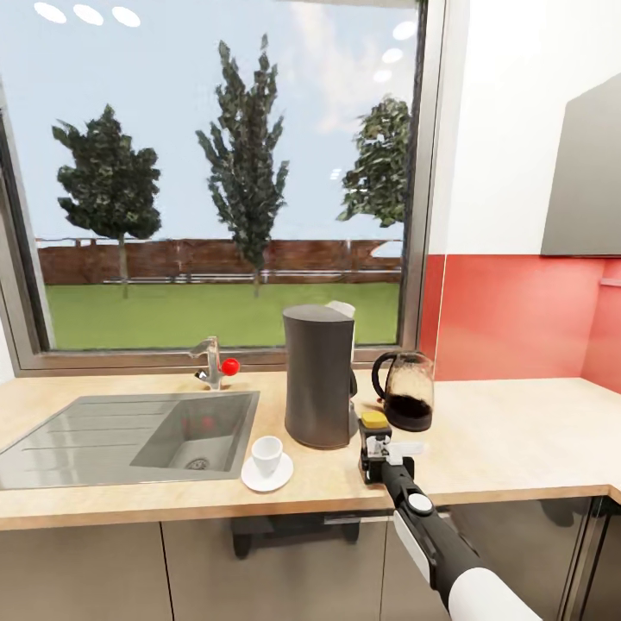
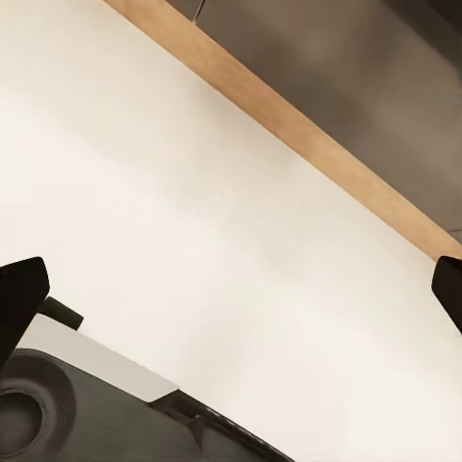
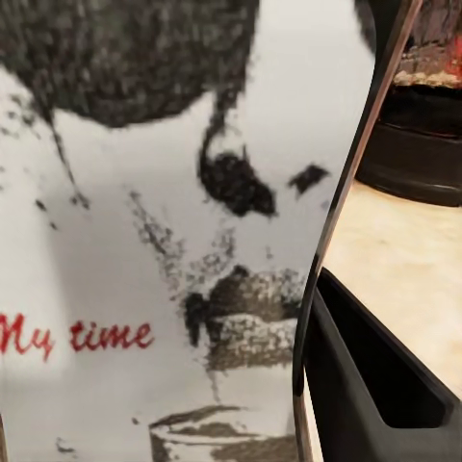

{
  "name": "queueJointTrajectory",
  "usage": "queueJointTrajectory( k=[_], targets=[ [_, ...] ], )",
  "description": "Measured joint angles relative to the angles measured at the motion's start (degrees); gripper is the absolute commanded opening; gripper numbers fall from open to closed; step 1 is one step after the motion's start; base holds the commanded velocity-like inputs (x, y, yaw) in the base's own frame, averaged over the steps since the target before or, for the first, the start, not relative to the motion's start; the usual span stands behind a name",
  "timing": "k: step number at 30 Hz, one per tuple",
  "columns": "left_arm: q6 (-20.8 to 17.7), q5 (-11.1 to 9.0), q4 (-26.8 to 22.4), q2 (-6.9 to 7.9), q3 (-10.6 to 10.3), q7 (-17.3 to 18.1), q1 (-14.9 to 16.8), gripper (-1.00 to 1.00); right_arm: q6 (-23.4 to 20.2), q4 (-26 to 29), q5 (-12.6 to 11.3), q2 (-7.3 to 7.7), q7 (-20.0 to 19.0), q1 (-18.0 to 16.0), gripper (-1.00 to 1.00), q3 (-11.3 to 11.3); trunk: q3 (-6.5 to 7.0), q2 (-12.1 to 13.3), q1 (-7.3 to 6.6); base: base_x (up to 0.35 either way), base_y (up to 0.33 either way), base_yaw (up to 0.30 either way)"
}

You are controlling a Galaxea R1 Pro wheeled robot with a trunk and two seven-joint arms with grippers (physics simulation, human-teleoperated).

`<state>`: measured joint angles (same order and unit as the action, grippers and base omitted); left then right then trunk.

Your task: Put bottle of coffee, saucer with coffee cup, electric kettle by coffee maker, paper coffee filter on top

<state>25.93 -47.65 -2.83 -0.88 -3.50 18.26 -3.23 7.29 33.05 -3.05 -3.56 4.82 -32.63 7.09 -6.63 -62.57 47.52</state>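
The tall dark grey coffee maker stands on the kitchen countertop, and a white paper coffee filter shows at its top. To its right sits the glass electric kettle. The white coffee cup rests on the saucer in front of the machine, to its left. My right gripper is shut on the bottle of coffee, yellow-lidded, low over the counter in front of the kettle; its pale label is close up in the right wrist view. My left gripper is open with nothing between its fingers.
A steel sink with a tap is set into the counter on the left. A big window is behind, a red backsplash and a grey wall cabinet on the right. Bare counter lies right of the kettle.
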Motion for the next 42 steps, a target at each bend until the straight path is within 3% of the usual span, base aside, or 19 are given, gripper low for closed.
queueJointTrajectory(
  k=[12, 19, 29, 33, 39, 40, 42],
  targets=[
    [0.0, 0.0, 0.0, -0.08, -0.04, -0.07, 0.0, 1.0, -0.06, 0.0, -0.01, 0.0, 0.0, 0.0, -1.0, 0.0, 0.0, 0.0, -0.01, 0.06, 0.0, 0.0],
    [-0.01, 0.05, 0.0, -0.09, -0.2, -0.81, -0.01, 1.0, -0.14, 0.9, 0.15, -0.04, 0.06, -0.03, -1.0, 0.0, -1.24, -2.81, 1.53, 0.003, 0.0, 0.0],
    [-0.01, 0.0, 0.0, -0.08, -0.19, -0.96, 0.0, 1.0, -0.46, 1.09, 0.39, -0.09, 0.17, -0.03, -1.0, 0.02, -1.25, -2.82, 1.54, 0.0, 0.0, 0.0],
    [-0.01, 0.02, 0.0, -0.09, -0.22, -0.96, 0.0, 1.0, -0.47, 1.77, 1.27, -0.14, 0.18, -0.03, -1.0, 0.06, -1.96, -4.42, 2.41, 0.0, 0.0, 0.0],
    [-0.01, 0.0, 0.0, -0.08, -0.24, -0.95, 0.0, 1.0, -0.42, 1.76, 1.48, -0.17, 0.18, -0.03, -1.0, 0.04, -1.97, -4.43, 2.42, 0.0, 0.0, 0.0],
    [-0.01, 0.0, 0.0, -0.09, -0.23, -0.95, 0.0, 1.0, -0.38, 1.74, 1.49, -0.17, 0.19, -0.03, 1.0, 0.04, -1.97, -4.43, 2.41, 0.0, 0.0, 0.0],
    [-0.07, 0.0, 0.0, -0.09, -0.23, -0.95, 0.0, 1.0, -0.34, -0.01, 1.23, -0.27, 0.18, 0.0, 1.0, 0.03, -1.98, -4.41, 2.42, 0.0, 0.0, 0.0]
  ],
)
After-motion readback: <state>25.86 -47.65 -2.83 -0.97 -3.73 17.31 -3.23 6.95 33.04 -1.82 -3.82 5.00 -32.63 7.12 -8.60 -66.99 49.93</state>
